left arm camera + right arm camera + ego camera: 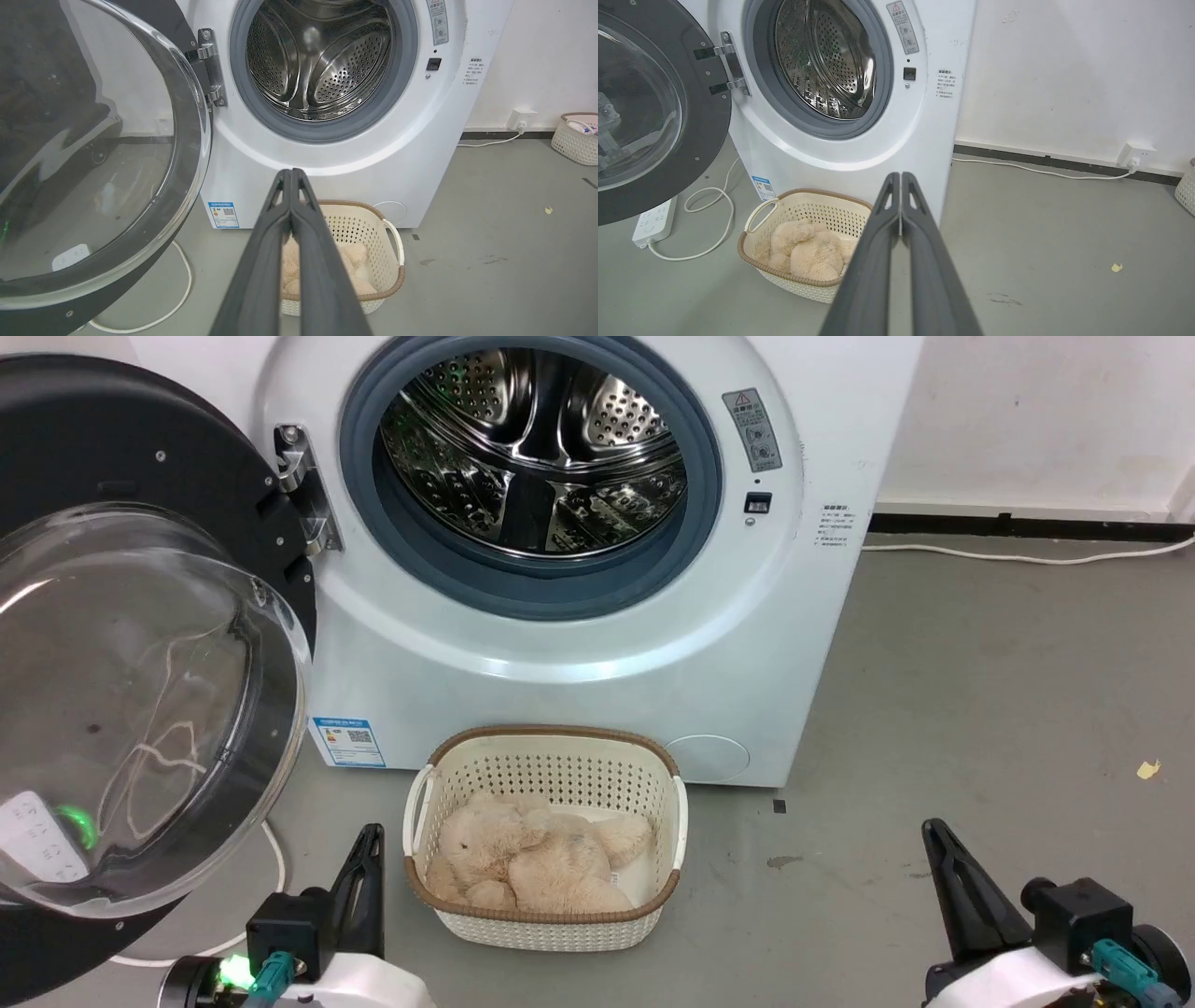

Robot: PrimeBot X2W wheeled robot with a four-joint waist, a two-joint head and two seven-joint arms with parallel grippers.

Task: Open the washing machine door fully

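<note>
The white washing machine stands ahead with its steel drum exposed. Its door, a black disc with a clear glass bowl, hangs swung wide to the left on its hinge. My left gripper is shut and holds nothing, low on the floor side just right of the door's lower edge. My right gripper is shut too, empty, well to the right of the machine.
A cream perforated basket with a beige plush toy sits on the floor before the machine, between my grippers. A white power strip and cable lie under the door. Another basket stands far right by the wall.
</note>
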